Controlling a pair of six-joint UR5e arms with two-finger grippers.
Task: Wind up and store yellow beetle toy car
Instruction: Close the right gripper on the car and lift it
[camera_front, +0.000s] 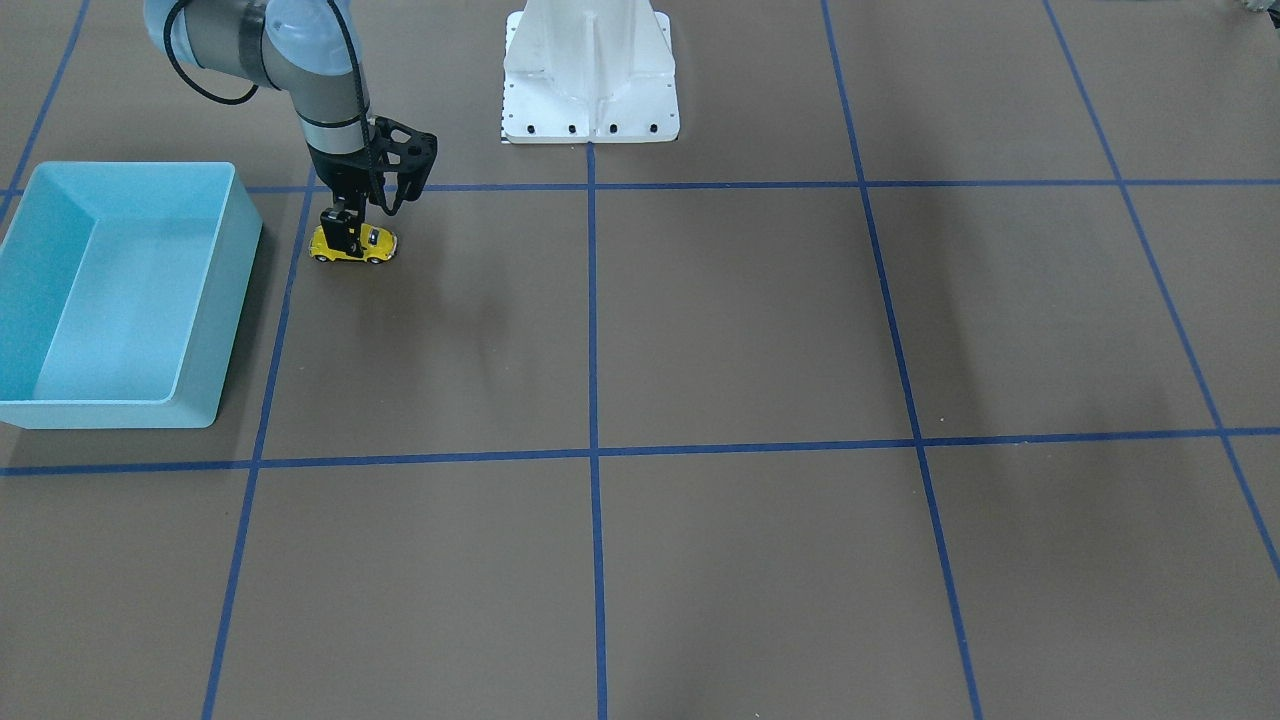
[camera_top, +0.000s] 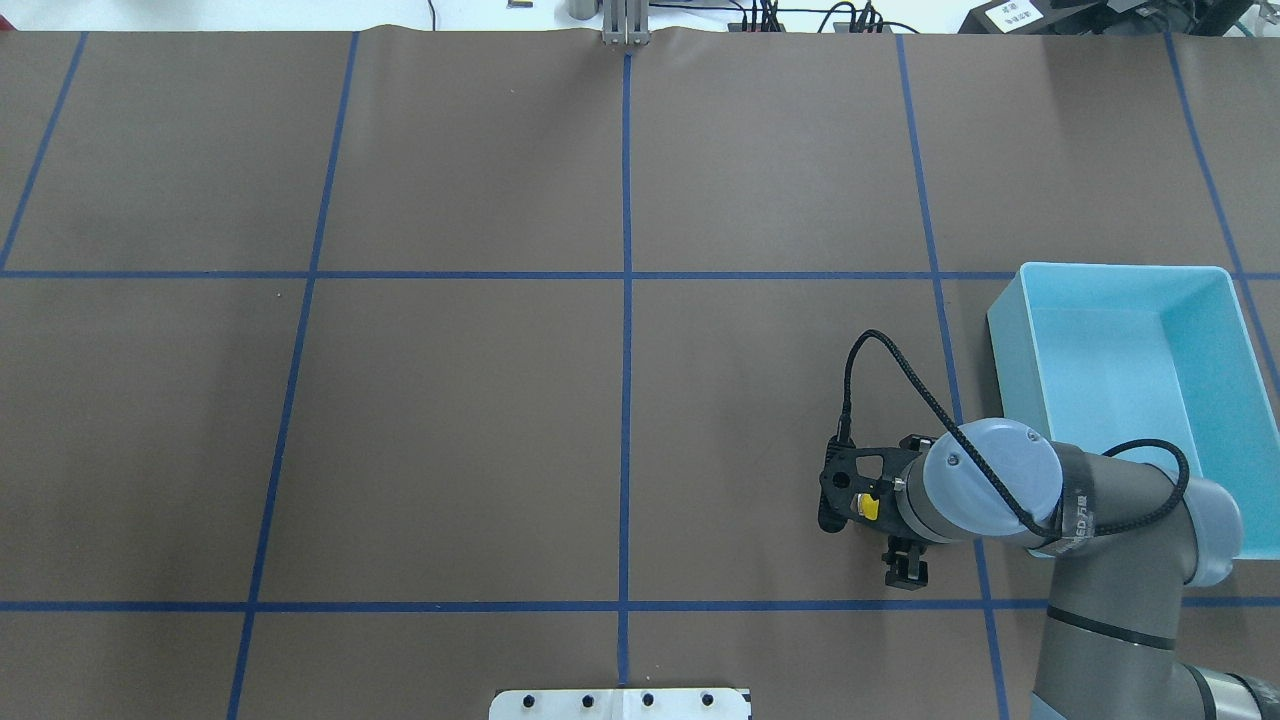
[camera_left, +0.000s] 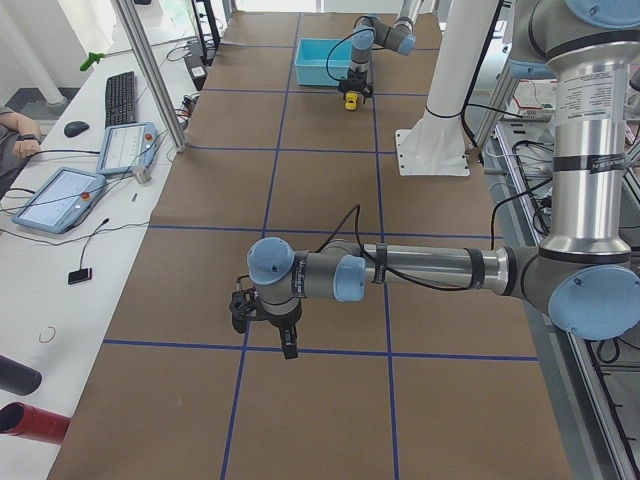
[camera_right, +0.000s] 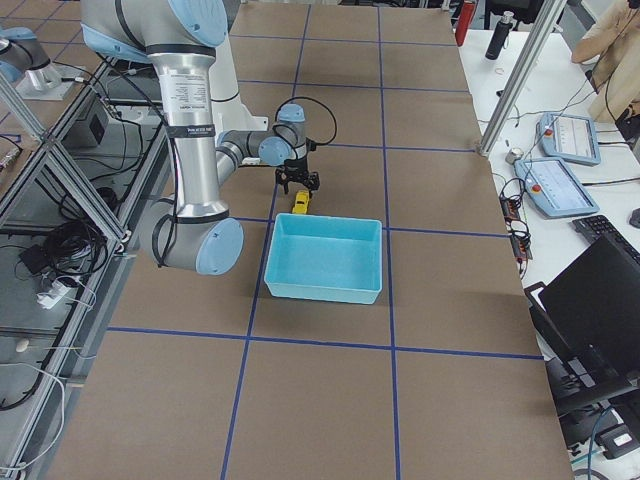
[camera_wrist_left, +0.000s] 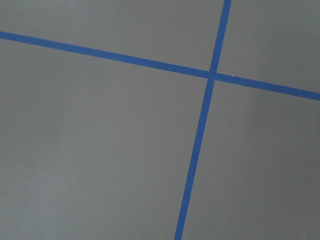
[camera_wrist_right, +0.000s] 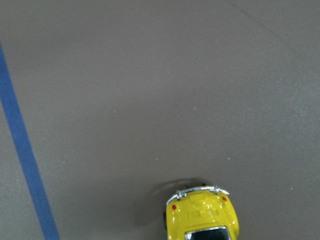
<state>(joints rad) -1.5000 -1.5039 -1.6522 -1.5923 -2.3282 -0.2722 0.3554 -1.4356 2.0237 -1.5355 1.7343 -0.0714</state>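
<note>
The yellow beetle toy car (camera_front: 368, 245) stands on its wheels on the brown table, just right of the light blue bin (camera_front: 236, 205) in the front-facing view. My right gripper (camera_front: 349, 238) comes straight down on it, with its fingers still open and starting to close around the car. From overhead only a bit of the yellow car (camera_top: 871, 508) shows under the wrist. The right wrist view shows the car's rear end (camera_wrist_right: 202, 216) at the bottom edge. My left gripper (camera_left: 287, 343) hangs well above the table far from the car. It shows only in the left side view, so I cannot tell if it is open.
The bin (camera_top: 1005, 322) is empty and open-topped, close beside the right arm. The white robot base (camera_front: 590, 75) stands at the table's middle edge. Blue tape lines (camera_wrist_left: 200, 130) cross the brown table.
</note>
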